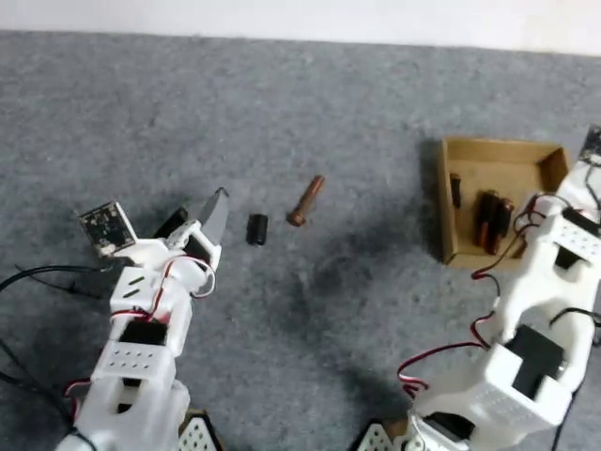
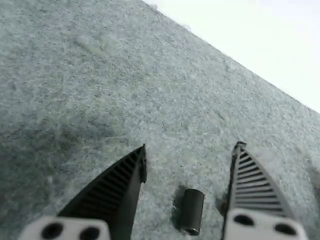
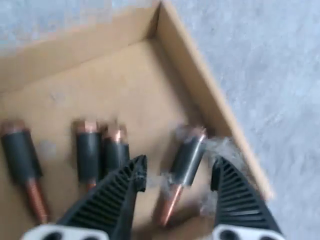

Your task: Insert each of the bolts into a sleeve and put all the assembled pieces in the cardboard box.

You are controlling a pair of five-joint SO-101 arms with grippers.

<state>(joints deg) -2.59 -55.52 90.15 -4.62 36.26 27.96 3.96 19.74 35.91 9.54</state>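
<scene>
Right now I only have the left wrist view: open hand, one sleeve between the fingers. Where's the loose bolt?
Observer: The bolt lies on the mat beside the sleeve, on its cardboard box side, apart from it.
Operator: Box contents?
Observer: Four assembled pieces lie inside.
Operator: Right hand?
Observer: The right hand is open over the box, fingers either side of one piece.

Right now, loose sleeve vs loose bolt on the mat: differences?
The sleeve is black and short; the bolt is copper-coloured and longer. The sleeve lies close by the open left gripper; the bolt lies farther from it. Both lie on the grey mat, unassembled, outside the cardboard box.
</scene>
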